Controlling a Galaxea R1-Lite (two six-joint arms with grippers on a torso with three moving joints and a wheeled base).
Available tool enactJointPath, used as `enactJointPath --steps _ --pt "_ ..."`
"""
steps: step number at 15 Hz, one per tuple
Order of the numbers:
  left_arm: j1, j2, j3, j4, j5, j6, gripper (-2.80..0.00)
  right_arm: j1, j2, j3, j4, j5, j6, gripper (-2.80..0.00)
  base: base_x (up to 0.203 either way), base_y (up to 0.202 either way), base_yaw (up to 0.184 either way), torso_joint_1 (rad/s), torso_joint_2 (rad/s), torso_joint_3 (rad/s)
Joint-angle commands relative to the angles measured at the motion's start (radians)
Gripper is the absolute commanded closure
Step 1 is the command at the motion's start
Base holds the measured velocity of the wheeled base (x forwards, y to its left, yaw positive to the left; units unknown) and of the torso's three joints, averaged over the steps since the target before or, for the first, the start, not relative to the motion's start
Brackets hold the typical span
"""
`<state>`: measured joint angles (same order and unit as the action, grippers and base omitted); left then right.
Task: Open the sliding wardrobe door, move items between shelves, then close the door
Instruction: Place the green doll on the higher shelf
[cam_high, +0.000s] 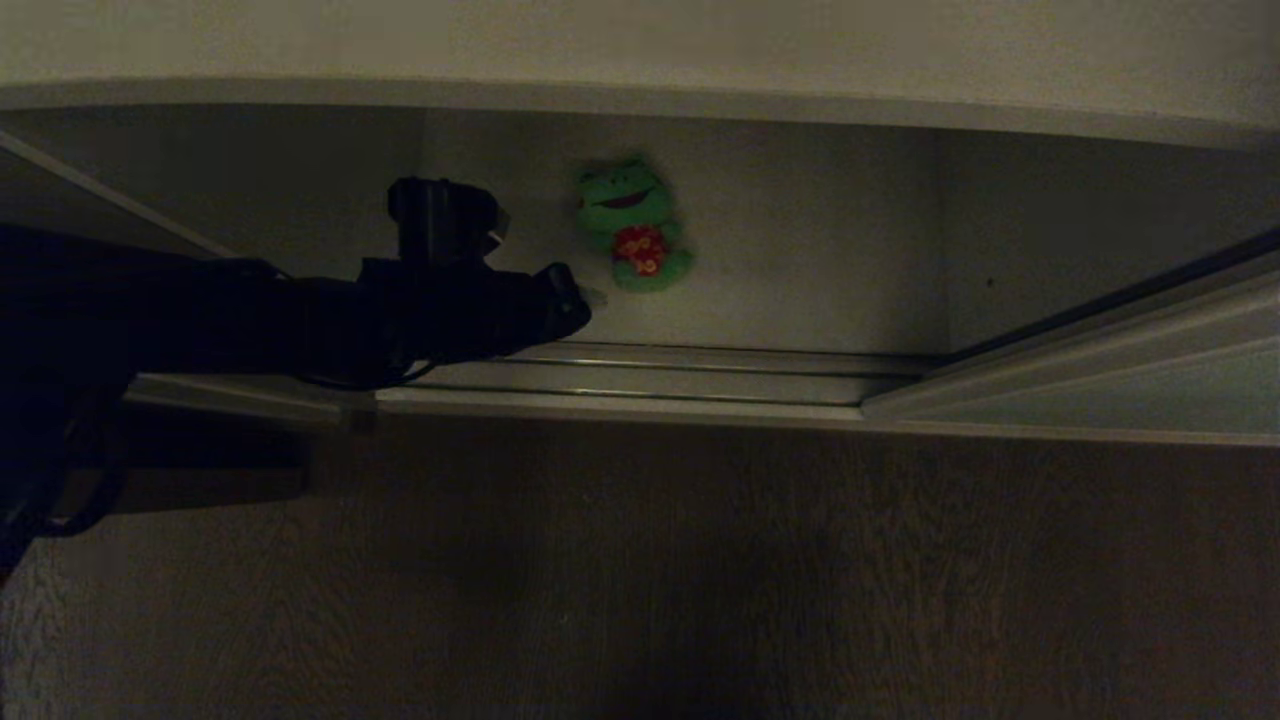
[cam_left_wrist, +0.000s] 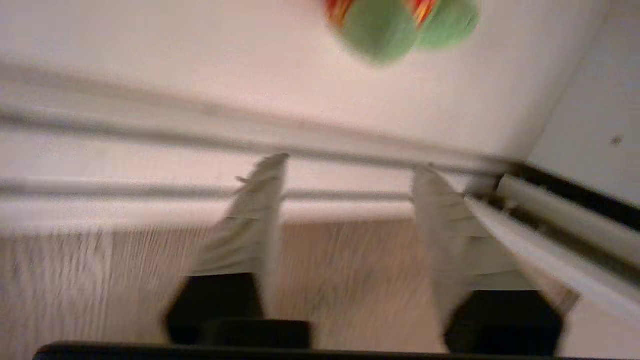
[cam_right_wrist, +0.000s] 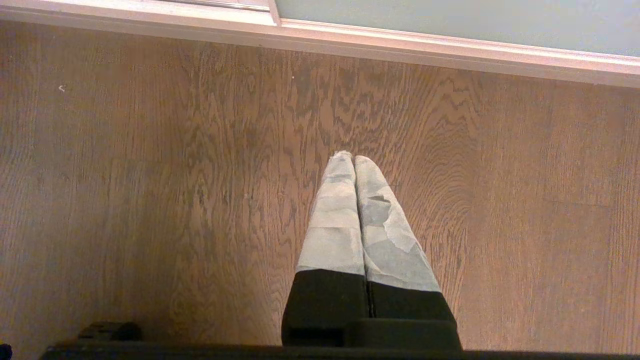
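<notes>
Wood-grain floor (cam_right_wrist: 150, 200), white shelf (cam_high: 800, 290), green frog (cam_high: 632, 225)

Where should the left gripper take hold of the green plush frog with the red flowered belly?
Probably across its soft red flowered belly, coming straight in from the wardrobe's open front. The green plush frog lies flat, feet toward the open left gripper, which is just short of it.

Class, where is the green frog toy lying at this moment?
In the head view the green frog toy lies on the white shelf inside the wardrobe, near centre, just beyond the left tool, behind the door tracks.
</notes>
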<state>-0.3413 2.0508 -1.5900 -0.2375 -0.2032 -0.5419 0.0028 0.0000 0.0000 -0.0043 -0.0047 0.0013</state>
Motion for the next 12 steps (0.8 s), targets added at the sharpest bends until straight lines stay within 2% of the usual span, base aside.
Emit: enactJointPath --steps 1,3,6,9,12 --pt "-0.007 0.031 -0.027 -0.021 0.001 -0.003 -2.8 0.0 -0.002 0.0 0.0 0.0 0.0 0.0 0.0 0.0 0.0 0.0 0.0 0.0" --pt "-0.018 0.077 -0.073 -0.059 0.005 -0.002 -2.8 0.0 -0.002 0.0 0.0 0.0 0.0 0.0 0.0 0.0 0.0 0.0 0.0 0.0" --pt "-0.041 0.14 -0.09 -0.195 0.017 0.014 -2.8 0.0 -0.002 0.0 0.0 0.0 0.0 0.0 0.0 0.0 0.0 0.0 0.0 0.0" --pt "-0.048 0.223 -0.12 -0.264 0.03 0.088 -2.8 0.0 -0.003 0.0 0.0 0.0 0.0 0.0 0.0 0.0 0.0 0.0 0.0 0.0" --pt "-0.05 0.29 -0.176 -0.316 0.092 0.126 -2.8 0.0 -0.003 0.0 -0.001 0.0 0.0 0.0 0.0 0.0 0.0 0.0 0.0 0.0"
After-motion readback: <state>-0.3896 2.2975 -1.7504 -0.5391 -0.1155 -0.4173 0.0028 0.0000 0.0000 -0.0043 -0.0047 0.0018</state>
